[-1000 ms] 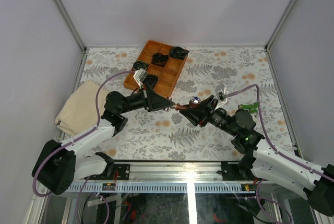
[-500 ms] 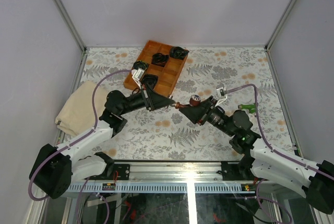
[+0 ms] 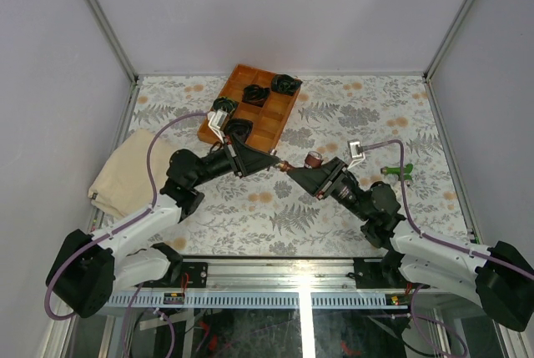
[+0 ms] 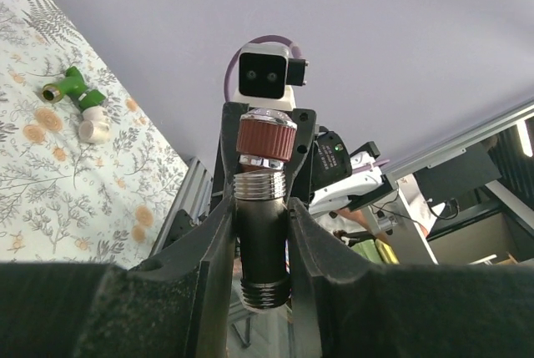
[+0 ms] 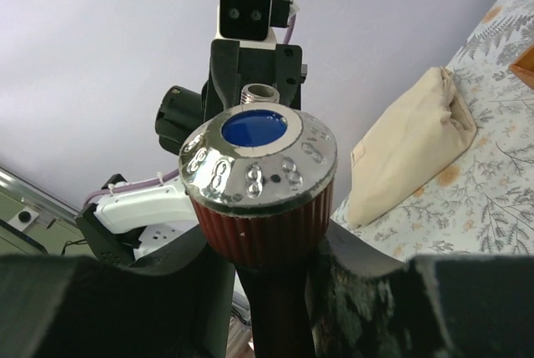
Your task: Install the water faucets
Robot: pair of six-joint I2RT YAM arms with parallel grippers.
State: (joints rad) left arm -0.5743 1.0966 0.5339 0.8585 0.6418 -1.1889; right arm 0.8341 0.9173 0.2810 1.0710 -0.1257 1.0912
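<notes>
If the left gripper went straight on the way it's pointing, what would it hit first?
The right gripper, facing it almost tip to tip; both are shut on the same faucet.

No legible text, number or brand appears in any view. The chrome rim (image 5: 279, 176) on the knob of the red-brown faucet (image 5: 259, 237) bears embossed loop marks, like figure eights but not readable as characters. Its blue disc (image 5: 254, 131) is blank.
</notes>
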